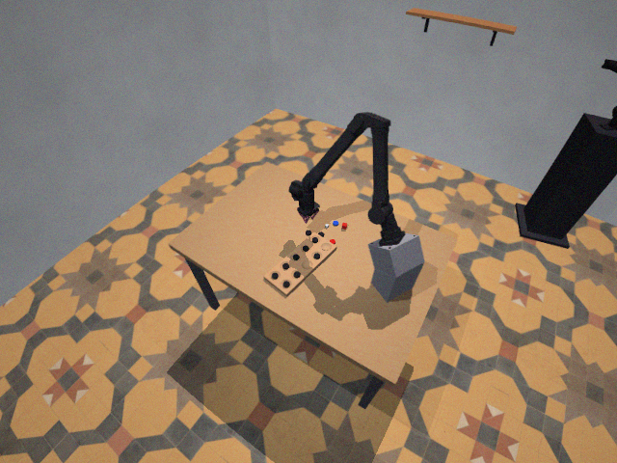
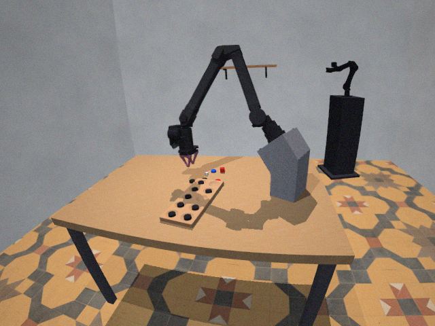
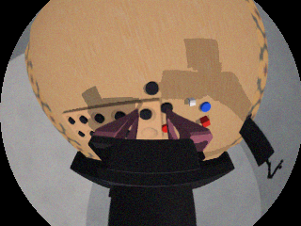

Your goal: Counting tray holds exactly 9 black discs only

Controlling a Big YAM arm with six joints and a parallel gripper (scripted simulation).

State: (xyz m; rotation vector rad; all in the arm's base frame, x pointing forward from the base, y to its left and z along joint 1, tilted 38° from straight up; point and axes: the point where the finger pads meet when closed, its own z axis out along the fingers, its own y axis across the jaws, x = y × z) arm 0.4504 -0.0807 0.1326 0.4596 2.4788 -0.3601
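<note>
The gripper (image 2: 189,160) hangs in the air above the table (image 2: 115,196), fingers half apart with nothing between them – ready to fit round a disc. The counting tray (image 1: 277,285) lies flat with eight black discs in its pockets and one far pocket bare. A loose black disc (image 1: 308,232) sits on the table just past the tray, nearly under the fingers – likely the ninth one

We are looking at a bare test room: grey walls, patterned tile floor (image 1: 74,373), wall shelf (image 1: 461,19), and a black pedestal (image 2: 343,134) standing beyond the desk's far right corner.
</note>
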